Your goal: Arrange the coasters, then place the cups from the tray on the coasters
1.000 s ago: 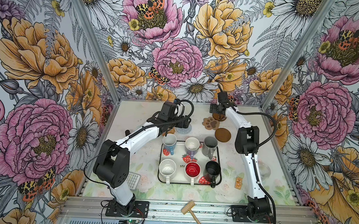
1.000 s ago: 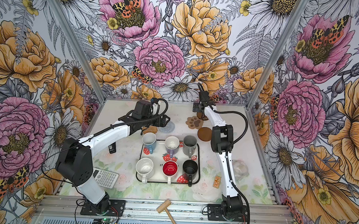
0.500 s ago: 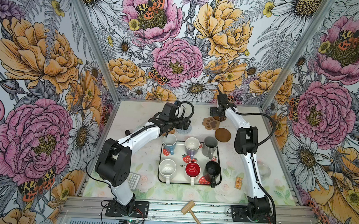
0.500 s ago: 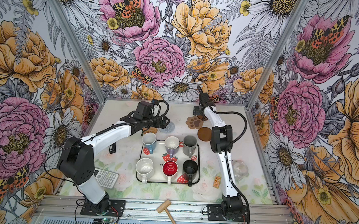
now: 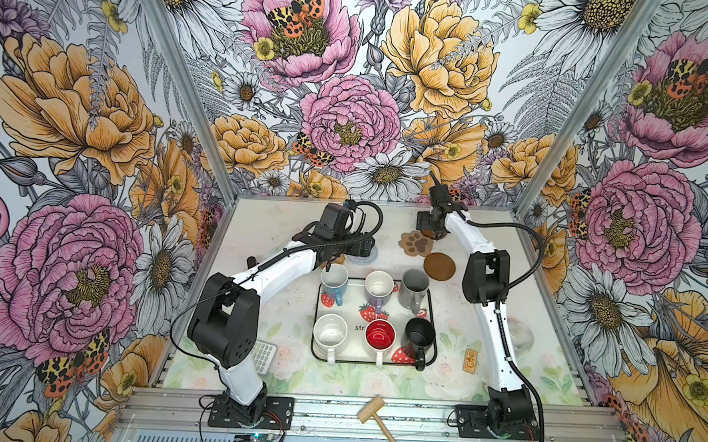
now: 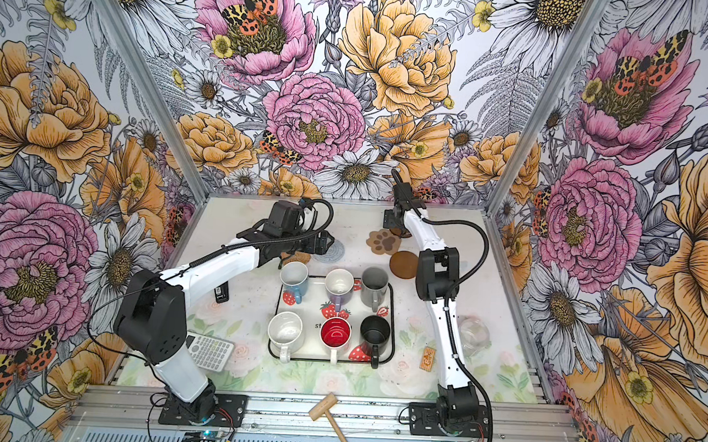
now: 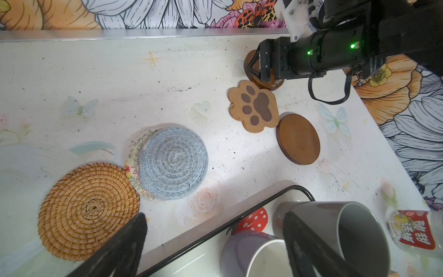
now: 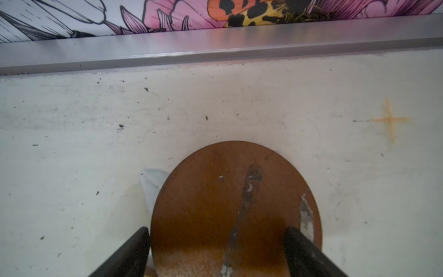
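Observation:
Six cups stand on the strawberry tray (image 5: 315, 311): light blue (image 5: 334, 277), lavender (image 5: 379, 283) and grey (image 5: 415, 281) at the back, white (image 5: 330, 331), red-inside (image 5: 379, 335) and black (image 5: 420, 333) in front. Behind the tray lie the coasters. They are a tan woven round (image 7: 88, 211), a grey-blue round (image 7: 173, 163) overlapping a beige one (image 7: 134, 153), a paw shape (image 7: 254, 105) and a brown disc (image 7: 298, 139). My left gripper (image 7: 214, 230) hangs open over the tray's far rim, holding nothing. My right gripper (image 8: 218, 239) is open, astride a second brown disc (image 8: 227, 191) that lies flat near the back wall.
A grey calculator (image 6: 208, 351) lies at the front left and a small black object (image 6: 220, 294) left of the tray. A clear jar (image 6: 473, 332) and a small orange packet (image 5: 470, 360) sit right of the tray. A wooden mallet (image 5: 375, 410) rests on the front rail.
The right gripper has stayed in about the same place over the back brown disc. The left arm has barely moved. No cup or coaster has changed place.

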